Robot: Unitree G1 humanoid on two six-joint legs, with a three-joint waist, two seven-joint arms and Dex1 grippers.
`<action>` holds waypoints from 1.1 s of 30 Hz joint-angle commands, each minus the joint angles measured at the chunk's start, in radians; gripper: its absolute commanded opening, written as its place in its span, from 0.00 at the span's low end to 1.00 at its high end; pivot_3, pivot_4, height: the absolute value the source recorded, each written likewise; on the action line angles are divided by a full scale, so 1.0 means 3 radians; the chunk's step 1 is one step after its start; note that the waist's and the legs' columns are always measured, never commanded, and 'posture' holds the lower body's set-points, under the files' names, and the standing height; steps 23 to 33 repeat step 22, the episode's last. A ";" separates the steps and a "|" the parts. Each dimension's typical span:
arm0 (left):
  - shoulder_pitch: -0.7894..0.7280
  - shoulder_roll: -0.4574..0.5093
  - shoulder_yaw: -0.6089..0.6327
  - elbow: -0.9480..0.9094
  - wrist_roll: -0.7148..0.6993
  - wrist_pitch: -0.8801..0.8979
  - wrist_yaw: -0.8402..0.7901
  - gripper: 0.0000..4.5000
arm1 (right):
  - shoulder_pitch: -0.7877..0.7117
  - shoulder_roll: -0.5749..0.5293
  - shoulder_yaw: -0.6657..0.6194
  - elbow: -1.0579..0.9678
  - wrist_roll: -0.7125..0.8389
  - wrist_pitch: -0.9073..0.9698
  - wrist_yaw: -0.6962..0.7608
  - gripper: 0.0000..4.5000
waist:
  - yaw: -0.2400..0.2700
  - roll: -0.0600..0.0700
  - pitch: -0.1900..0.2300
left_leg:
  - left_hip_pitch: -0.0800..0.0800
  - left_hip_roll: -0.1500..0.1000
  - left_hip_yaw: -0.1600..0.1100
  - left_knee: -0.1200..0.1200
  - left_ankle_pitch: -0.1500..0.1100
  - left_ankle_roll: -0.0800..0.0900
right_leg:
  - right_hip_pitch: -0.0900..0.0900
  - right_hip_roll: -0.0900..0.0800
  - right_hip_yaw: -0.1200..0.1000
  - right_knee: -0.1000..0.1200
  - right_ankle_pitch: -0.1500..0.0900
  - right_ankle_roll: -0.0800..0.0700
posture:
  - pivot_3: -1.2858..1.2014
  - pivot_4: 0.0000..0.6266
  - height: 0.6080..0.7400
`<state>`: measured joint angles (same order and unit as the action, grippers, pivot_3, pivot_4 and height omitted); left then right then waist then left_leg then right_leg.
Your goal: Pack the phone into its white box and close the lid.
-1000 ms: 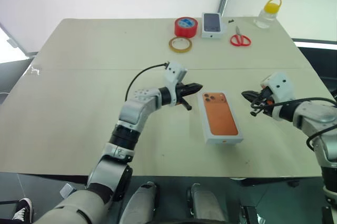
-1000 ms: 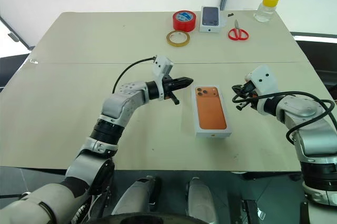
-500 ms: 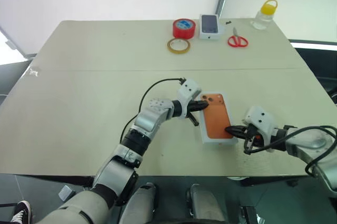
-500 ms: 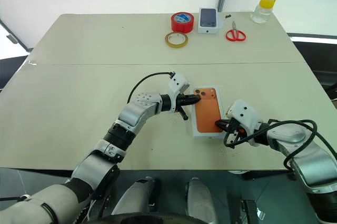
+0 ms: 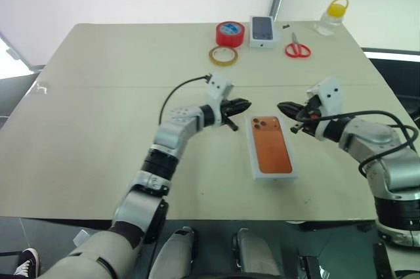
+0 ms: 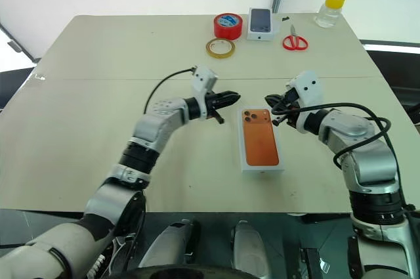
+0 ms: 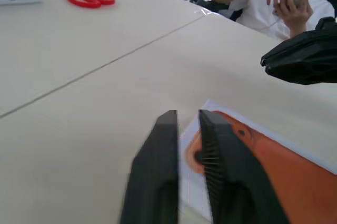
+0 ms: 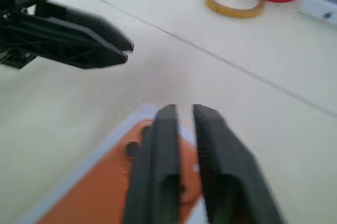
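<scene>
Nearest the robot, the phone (image 5: 272,151) is pictured camera side up on the lid of the white box (image 5: 254,161), which sits flat on the surface (image 5: 98,121) toward the near right, its flat top showing as a thin white border around the orange back. The lid is already on, so the box is closed. Just beyond the box's far end, the two arms flank the camera-cluster corner: the left gripper (image 5: 241,104) hangs just off the box's far left corner, the right gripper (image 5: 287,107) off its far right, both above the surface and touching nothing. In the wrist views each pair of fingers (image 7: 213,153) stands slightly apart with a narrow gap between them, released and holding nothing. The risk, as I judge it, lies in how close both tips are to that far edge: a low pass could catch the thin cardboard wall or skew the box, and with the tips pointing at each other a careless inward move could knock them together. Farther back lie a yellow tape ring (image 5: 224,55), a red tape roll (image 5: 231,33), a small white carton (image 5: 263,31), red scissors (image 5: 297,48) and a yellow-capped bottle (image 5: 332,17), well clear of the work.
</scene>
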<state>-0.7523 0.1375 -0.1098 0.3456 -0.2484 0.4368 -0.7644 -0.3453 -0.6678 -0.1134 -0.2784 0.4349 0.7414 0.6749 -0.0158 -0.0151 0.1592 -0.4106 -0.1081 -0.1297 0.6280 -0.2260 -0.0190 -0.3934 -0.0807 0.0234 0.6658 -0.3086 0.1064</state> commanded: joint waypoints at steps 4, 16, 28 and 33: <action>0.0552 0.0738 0.0518 -0.0643 -0.0250 0.0161 -0.0130 0.97 | 0.0134 -0.0171 -0.0015 -0.0066 -0.0049 -0.0339 0.0257 0.86 | 0.0006 0.0003 0.0001 | 0.0001 0.0000 0.0000 0.0003 -0.0007 0.0012 | -0.0001 0.0001 0.0002 0.0005 0.0001 -0.0002 | 0.52 0.24 1.00; 0.1865 0.1758 0.1401 -0.1560 -0.0774 0.0421 -0.0378 1.00 | 0.0746 -0.0759 -0.0395 0.0361 -0.0154 -0.1142 0.1029 0.99 | 0.0023 0.0005 0.0002 | 0.0002 0.0000 0.0000 0.0000 -0.0014 0.0021 | 0.0006 -0.0005 0.0000 -0.0004 0.0000 -0.0002 | 0.52 0.24 1.00; 0.2147 0.1917 0.1455 -0.1655 -0.0728 0.0245 -0.0383 1.00 | 0.0615 -0.0826 -0.0394 0.0666 -0.0182 -0.1319 0.1179 0.99 | 0.0005 0.0009 0.0004 | 0.0006 0.0003 0.0001 -0.0004 -0.0014 0.0021 | 0.0006 -0.0004 0.0001 -0.0003 0.0001 -0.0004 | 0.52 0.24 1.00; 0.2147 0.1917 0.1455 -0.1655 -0.0728 0.0245 -0.0383 1.00 | 0.0615 -0.0826 -0.0394 0.0666 -0.0182 -0.1319 0.1179 0.99 | 0.0005 0.0009 0.0004 | 0.0006 0.0003 0.0001 -0.0004 -0.0014 0.0021 | 0.0006 -0.0004 0.0001 -0.0003 0.0001 -0.0004 | 0.52 0.24 1.00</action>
